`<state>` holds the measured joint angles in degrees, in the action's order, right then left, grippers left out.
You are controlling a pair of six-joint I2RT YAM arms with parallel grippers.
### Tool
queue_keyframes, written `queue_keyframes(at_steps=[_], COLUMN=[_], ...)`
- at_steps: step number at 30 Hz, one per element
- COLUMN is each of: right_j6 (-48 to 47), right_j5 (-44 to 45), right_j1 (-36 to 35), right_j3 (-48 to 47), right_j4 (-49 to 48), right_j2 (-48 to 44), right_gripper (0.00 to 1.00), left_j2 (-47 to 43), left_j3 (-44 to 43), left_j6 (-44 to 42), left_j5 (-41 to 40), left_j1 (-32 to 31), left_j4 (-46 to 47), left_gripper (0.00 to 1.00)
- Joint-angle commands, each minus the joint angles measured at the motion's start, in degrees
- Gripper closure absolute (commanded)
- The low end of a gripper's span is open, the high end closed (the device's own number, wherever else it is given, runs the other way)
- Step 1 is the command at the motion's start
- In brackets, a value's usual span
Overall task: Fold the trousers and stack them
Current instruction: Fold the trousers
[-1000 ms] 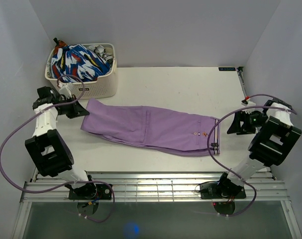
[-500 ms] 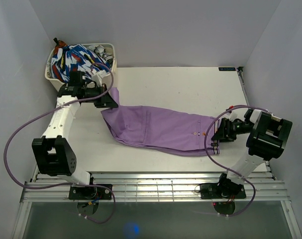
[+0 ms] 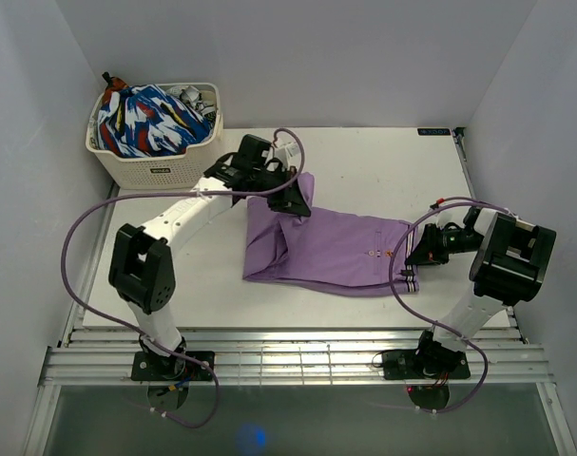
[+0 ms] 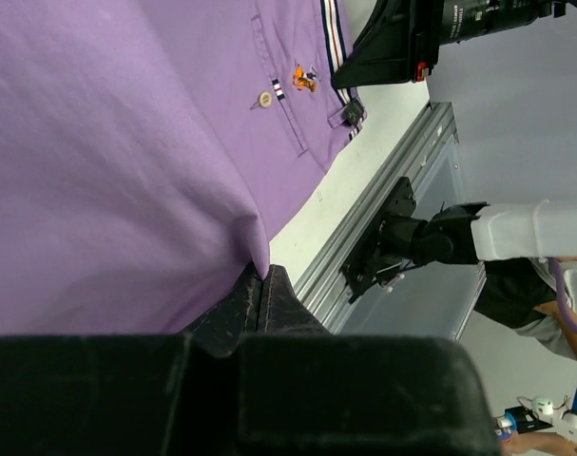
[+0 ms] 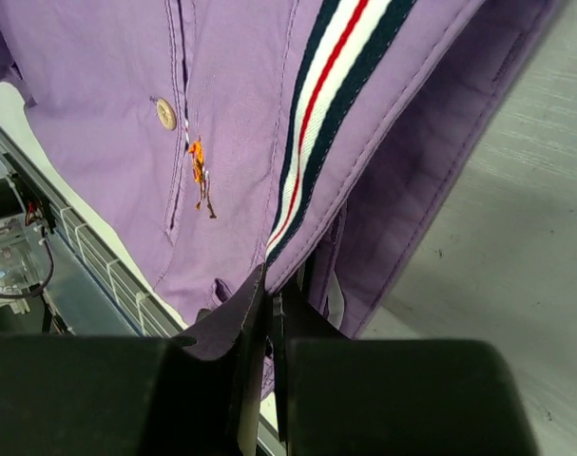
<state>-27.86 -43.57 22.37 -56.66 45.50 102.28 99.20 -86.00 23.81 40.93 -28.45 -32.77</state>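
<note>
White tabletop (image 3: 383, 161) is covered centrally by purple trousers (image 3: 336, 252), partly folded. A leg fold is pinched in the left jaws, the striped waistband (image 5: 317, 123) in the right jaws. An orange logo (image 5: 201, 176) is seen; the label (image 3: 162, 172) on the basket (image 3: 126, 171) cannot be read.

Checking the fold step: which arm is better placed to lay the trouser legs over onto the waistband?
Left. The left gripper is shut on the leg end of the trousers, held above their middle. The right gripper is shut on the waistband, anchoring it.
</note>
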Motion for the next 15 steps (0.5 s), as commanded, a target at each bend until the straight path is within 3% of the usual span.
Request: queue_keyframes(at_steps=[1,15], right_j6=[-0.62,0.61], right_j5=[-3.53,-8.11], right_j1=[-0.31,-0.49], right_j3=[0.59,2.87], right_j4=[-0.76,-2.34], right_j2=[-0.41,-0.5], right_gripper=[0.92,0.92], left_j2=[2.47,19.7], left_j3=[-4.0,-13.13], left_j6=[7.03,19.59], left_j5=[-5.94,-11.48], left_j1=[-6.16,-19.53], left_j4=[6.04,19.14], left_gripper=[1.0,1.0])
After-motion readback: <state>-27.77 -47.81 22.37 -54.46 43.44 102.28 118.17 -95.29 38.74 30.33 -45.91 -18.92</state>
